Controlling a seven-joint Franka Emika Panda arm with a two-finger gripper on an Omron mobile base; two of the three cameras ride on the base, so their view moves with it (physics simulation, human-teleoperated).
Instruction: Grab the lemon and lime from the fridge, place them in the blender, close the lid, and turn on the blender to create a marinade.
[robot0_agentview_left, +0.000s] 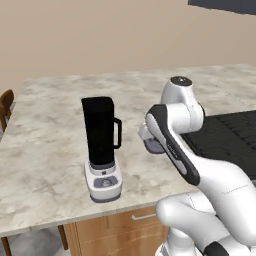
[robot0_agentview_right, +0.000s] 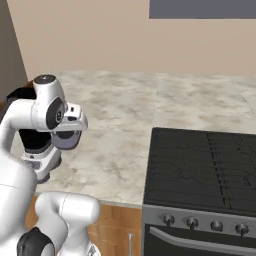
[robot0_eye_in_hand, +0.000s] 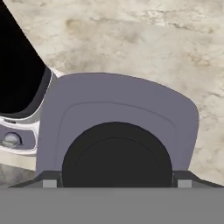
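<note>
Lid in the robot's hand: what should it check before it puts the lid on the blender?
1. Lid held by the gripper: ok, it sits between the two finger tips.
2. Blender standing upright on the counter: ok.
3. Jar top free of another lid: ok.
4. Lemon and lime inside the jar: cannot tell, the jar is solid black.
5. Lid lined up over the jar top: not ok, it hangs beside the jar, lower than its top.
</note>
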